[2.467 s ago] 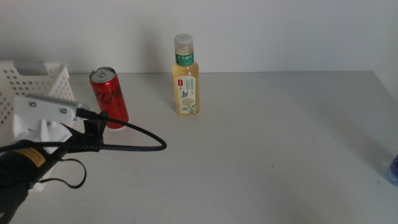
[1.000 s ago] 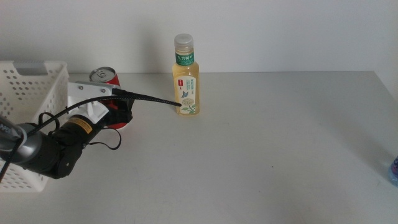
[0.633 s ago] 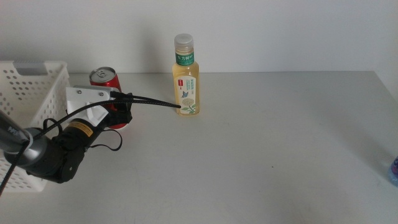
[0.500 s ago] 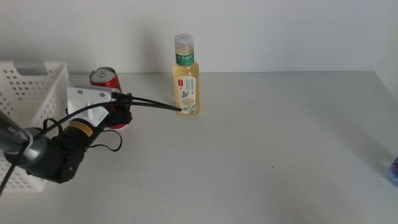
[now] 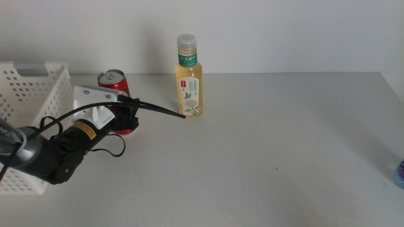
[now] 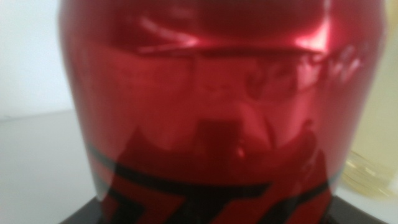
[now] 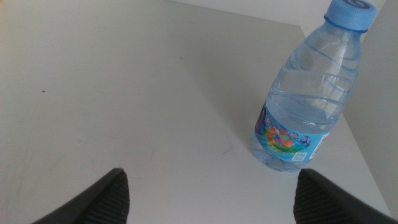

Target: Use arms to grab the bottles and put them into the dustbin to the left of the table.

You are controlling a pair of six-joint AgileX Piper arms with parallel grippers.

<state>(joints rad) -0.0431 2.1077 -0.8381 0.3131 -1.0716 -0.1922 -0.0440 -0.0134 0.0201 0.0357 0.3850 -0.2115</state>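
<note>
Containers: three | left gripper [image 5: 124, 116] clamped on red can [image 5: 117, 94] | right gripper [image 7: 208, 190] jaws apart near water bottle [image 7: 309, 93]

pale-yellow plastic tea bottle [image 5: 189, 79]: green neck band and front label carry print too small to read | slim red metal soda can [image 6: 211, 106]: black lettering, only partly seen, unreadable | small clear water bottle [image 7: 308, 93]: colourful label, print illegible

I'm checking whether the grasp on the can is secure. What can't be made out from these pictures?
- Left end effector: its own housing hides its contact with the red can in the middle view.
- Left wrist view: the can fills the blurred picture.
- Water bottle: cut off by the middle view's edge.
</note>
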